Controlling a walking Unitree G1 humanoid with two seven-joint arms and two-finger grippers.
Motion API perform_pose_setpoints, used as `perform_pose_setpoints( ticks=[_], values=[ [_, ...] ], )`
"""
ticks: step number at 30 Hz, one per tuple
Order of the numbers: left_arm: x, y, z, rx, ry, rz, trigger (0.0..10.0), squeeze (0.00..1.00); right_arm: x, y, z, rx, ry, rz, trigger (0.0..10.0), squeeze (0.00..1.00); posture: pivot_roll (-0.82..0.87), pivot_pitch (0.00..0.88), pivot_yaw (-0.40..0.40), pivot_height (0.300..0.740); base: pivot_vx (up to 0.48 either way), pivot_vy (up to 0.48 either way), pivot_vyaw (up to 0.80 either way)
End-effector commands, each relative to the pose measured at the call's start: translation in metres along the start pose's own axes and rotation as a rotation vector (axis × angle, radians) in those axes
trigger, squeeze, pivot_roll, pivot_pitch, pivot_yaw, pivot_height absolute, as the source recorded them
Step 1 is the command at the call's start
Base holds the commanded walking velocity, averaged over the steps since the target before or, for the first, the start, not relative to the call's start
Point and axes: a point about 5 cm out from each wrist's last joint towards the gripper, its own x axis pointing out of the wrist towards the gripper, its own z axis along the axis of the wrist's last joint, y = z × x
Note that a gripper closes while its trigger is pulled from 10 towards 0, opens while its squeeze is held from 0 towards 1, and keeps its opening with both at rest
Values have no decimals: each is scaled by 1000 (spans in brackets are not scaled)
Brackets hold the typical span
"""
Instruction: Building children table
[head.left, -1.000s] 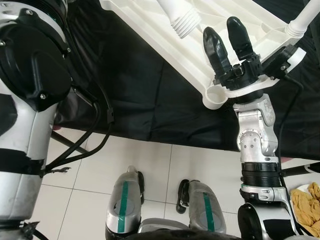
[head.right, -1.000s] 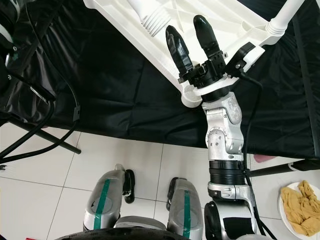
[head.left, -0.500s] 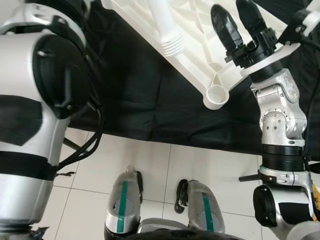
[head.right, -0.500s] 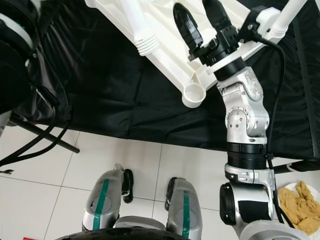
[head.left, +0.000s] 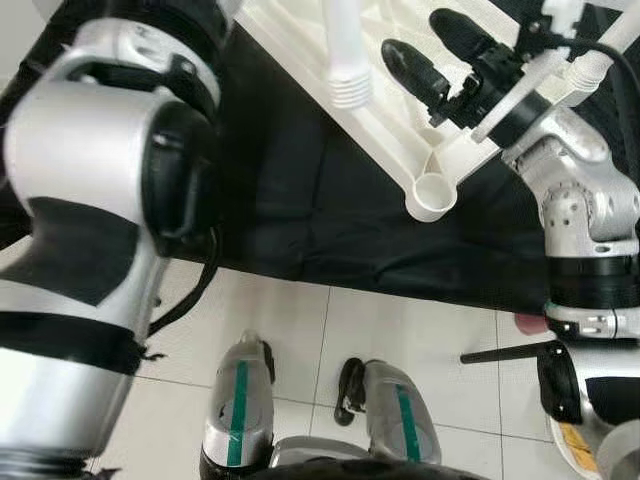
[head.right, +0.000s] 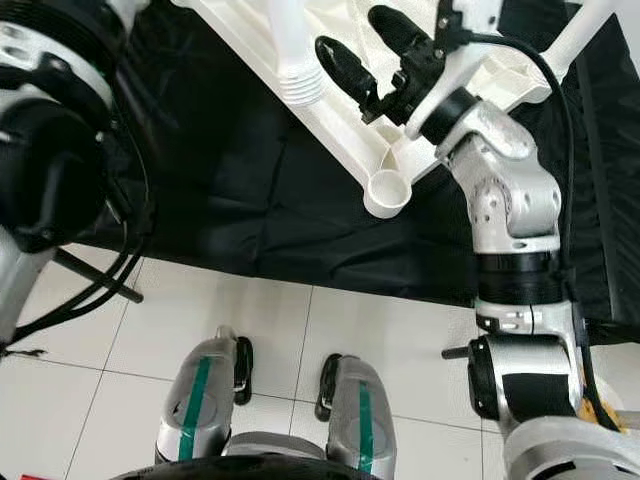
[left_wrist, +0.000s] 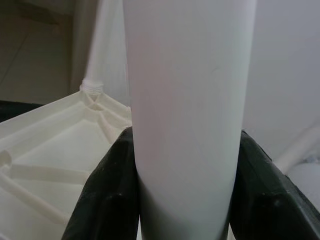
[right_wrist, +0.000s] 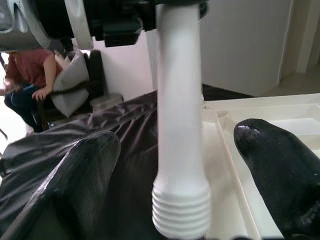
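Observation:
A white plastic tabletop (head.left: 392, 128) lies upside down on a black cloth, with an open round corner socket (head.left: 432, 194) at its near corner. My left gripper (left_wrist: 185, 145) is shut on a loose white table leg (head.left: 344, 52), whose threaded end (head.right: 300, 86) hangs over the tabletop's near rim. Black fingers (left_wrist: 107, 195) press both sides of the leg. To the right of the leg, my right gripper (head.left: 424, 42) is open above the tabletop. In the right wrist view the leg (right_wrist: 178, 100) stands between the spread fingers (right_wrist: 85, 175) without touching them.
Another white leg (head.right: 585, 30) stands fitted at the tabletop's far right corner. The black cloth (head.left: 300, 190) drapes over the table edge onto white floor tiles (head.left: 420, 330), where my feet stand. A seated person (right_wrist: 22, 82) is in the background.
The leg has swung right and more upright over the tabletop. My right gripper has turned left toward the leg's threaded end, staying open. My left arm has moved to the right.

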Motion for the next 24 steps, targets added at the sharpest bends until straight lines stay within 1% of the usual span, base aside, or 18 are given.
perform_pose_setpoints(
  ticks=[1,4,5,6,11,12,15,17,19,20,21,24],
  values=[
    [-3,-22,1,50,-7,-372,10000,0,0,-3,-4,-8,48,0,10000,0,62,0,-55,740,0,0,0],
    [-1,-32,-4,63,2,-411,10000,0,4,-6,-3,-11,75,-2,10000,0,59,1,-52,740,0,0,0],
    [0,-38,-5,68,7,-432,10000,0,7,-9,-2,-9,92,-8,10000,0,57,2,-53,740,0,0,0],
    [0,-38,-5,68,7,-432,10000,0,7,-9,-2,-9,92,-8,10000,0,57,2,-53,740,0,0,0],
    [1,-55,-9,90,7,-496,10000,0,14,-15,-3,-29,132,-22,10000,0,55,9,-52,740,0,0,0],
    [1,-55,-9,90,7,-496,10000,0,14,-15,-3,-29,132,-22,10000,0,55,9,-52,740,0,0,0],
    [0,-63,-9,90,9,-527,10000,0,19,-19,-5,-47,161,-25,10000,0,52,11,-51,740,0,0,0],
    [0,-65,-10,91,9,-535,10000,0,21,-20,-6,-48,170,-24,10000,0,52,11,-51,740,0,0,0],
    [-1,-73,-10,103,10,-567,10000,0,24,-22,-8,-52,188,-22,10000,0,53,11,-53,740,0,0,0],
    [-1,-73,-10,103,10,-567,10000,0,24,-22,-8,-52,188,-22,10000,0,53,11,-53,740,0,0,0],
    [-2,-77,-11,107,12,-584,10000,0,27,-25,-8,-56,195,-27,10000,0,53,9,-54,740,0,0,0],
    [-3,-82,-13,105,15,-597,10000,0,30,-28,-6,-51,190,-37,10000,0,52,9,-54,740,0,0,0]
  ],
)
